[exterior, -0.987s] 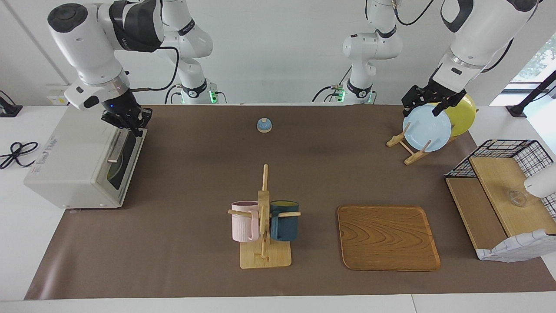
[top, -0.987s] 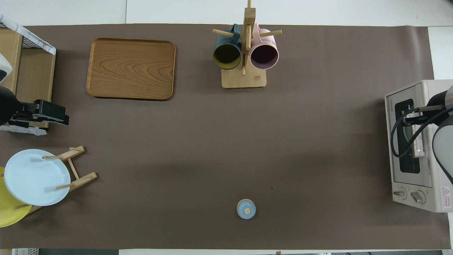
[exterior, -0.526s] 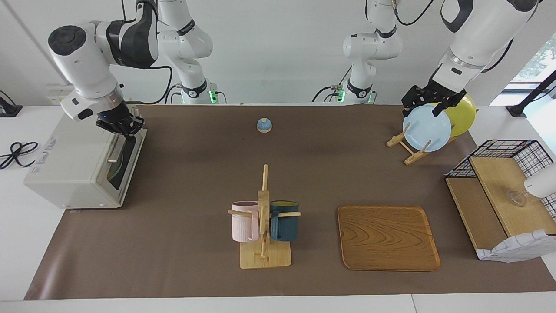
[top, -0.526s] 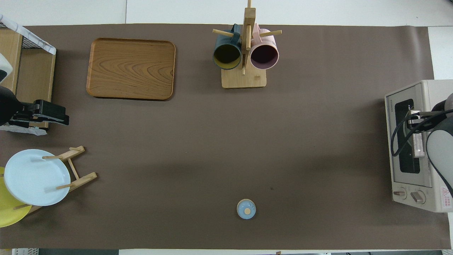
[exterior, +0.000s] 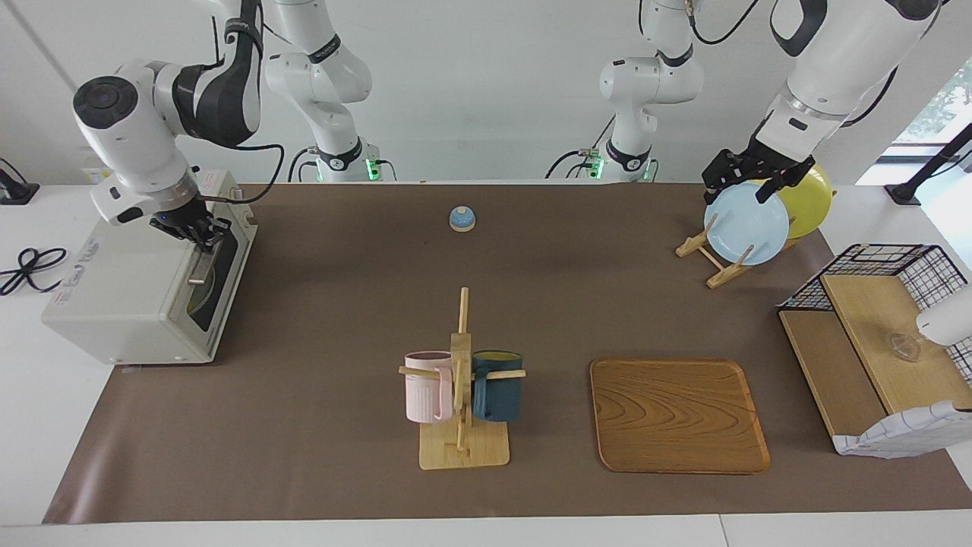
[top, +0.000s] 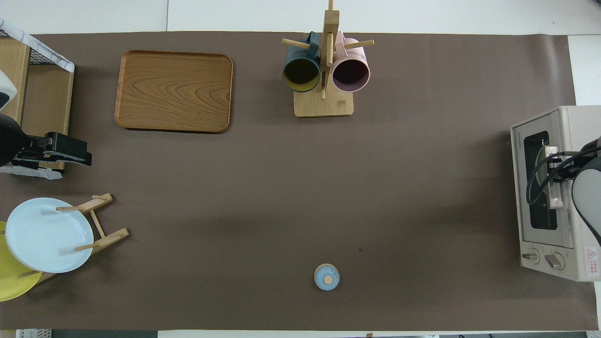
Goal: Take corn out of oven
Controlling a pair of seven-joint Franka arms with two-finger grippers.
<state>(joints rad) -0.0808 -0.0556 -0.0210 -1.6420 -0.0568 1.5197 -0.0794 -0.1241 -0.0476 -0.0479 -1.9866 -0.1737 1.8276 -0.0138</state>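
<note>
The right gripper [exterior: 199, 230] sits at the bar handle [exterior: 199, 262] of the shut oven [exterior: 129, 292], at the right arm's end of the table; its finger spread cannot be told. A yellowish shape, perhaps the corn [exterior: 196, 300], shows dimly through the glass. The left gripper [exterior: 748, 182] waits over the plate rack [exterior: 710, 262] near the corner.

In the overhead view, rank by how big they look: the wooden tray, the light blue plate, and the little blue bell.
1. wooden tray
2. light blue plate
3. blue bell, far the smallest

One oven [exterior: 129, 292], two mugs [exterior: 427, 386], two plates [exterior: 746, 223], one tray [exterior: 678, 415]
</note>
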